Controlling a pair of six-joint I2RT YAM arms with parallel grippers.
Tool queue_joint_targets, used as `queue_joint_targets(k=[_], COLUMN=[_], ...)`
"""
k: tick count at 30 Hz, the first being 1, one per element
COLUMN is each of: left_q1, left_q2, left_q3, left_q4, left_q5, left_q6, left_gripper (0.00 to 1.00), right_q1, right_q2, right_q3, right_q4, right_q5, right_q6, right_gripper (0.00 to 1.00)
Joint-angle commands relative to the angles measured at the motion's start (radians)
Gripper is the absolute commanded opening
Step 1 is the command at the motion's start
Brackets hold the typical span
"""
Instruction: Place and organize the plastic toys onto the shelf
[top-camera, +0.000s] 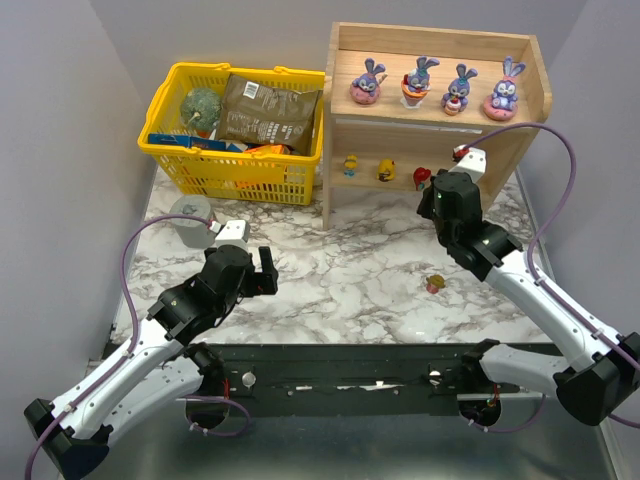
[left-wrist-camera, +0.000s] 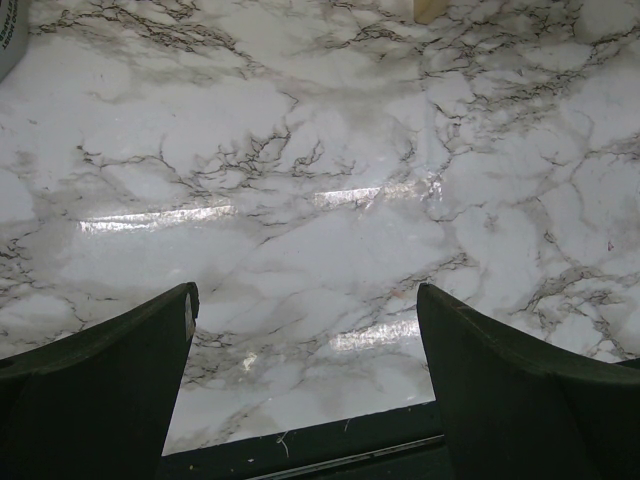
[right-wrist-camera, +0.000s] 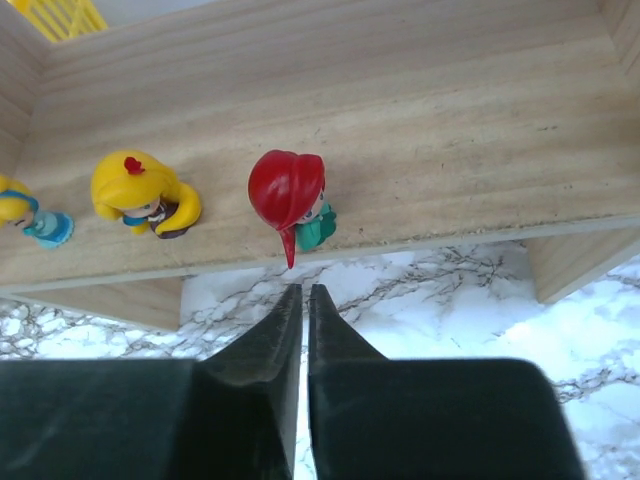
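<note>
The right gripper (right-wrist-camera: 304, 292) is closed and empty, with the red-haired figure (right-wrist-camera: 290, 195) at its 12 o'clock on the front edge of the shelf (right-wrist-camera: 420, 130), lower board, and two yellow-haired figures (right-wrist-camera: 140, 190) at 10 o'clock. Four bunnies (top-camera: 418, 78) line the top board; one small toy (top-camera: 434, 285) lies on the table (top-camera: 330, 260) at the shelf's 6 o'clock. The left gripper (left-wrist-camera: 305, 295) hangs wide open, empty.

The marbled surface (top-camera: 330, 270) carries a yellow basket (top-camera: 235, 172) at the far left, a grey cup (top-camera: 190, 220) just in front of it, a wooden shelf (top-camera: 328, 150) beside the basket, and one small toy (top-camera: 434, 285) lying loose, well apart from the shelf; the upper tier holds four bunnies (top-camera: 368, 82) in a row; the lower tier holds two yellow figures (top-camera: 350, 163) and a red-haired figure (right-wrist-camera: 288, 190) near its front edge.
</note>
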Motion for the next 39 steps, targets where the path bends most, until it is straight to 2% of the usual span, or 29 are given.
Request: queue_joint_targets(k=[1, 3, 39], left_q1=[0.005, 0.003, 0.003], left_q2=[-0.010, -0.010, -0.004], left_q3=[0.009, 0.008, 0.011], left_q4=[0.010, 0.010, 0.008], left_q5=[0.014, 0.011, 0.008], left_q6=[0.010, 0.010, 0.010], left_gripper=[0.99, 0.99, 0.99], right_q1=[-0.006, -0.006, -0.016], right_q2=[0.050, 0.080, 0.283], right_q3=[0.027, 0.040, 0.192], right_q4=[-0.031, -0.042, -0.032], right_q5=[0.033, 0.033, 0.065], right_q6=[0.004, 0.018, 0.012], right_gripper=[0.05, 0.01, 0.01])
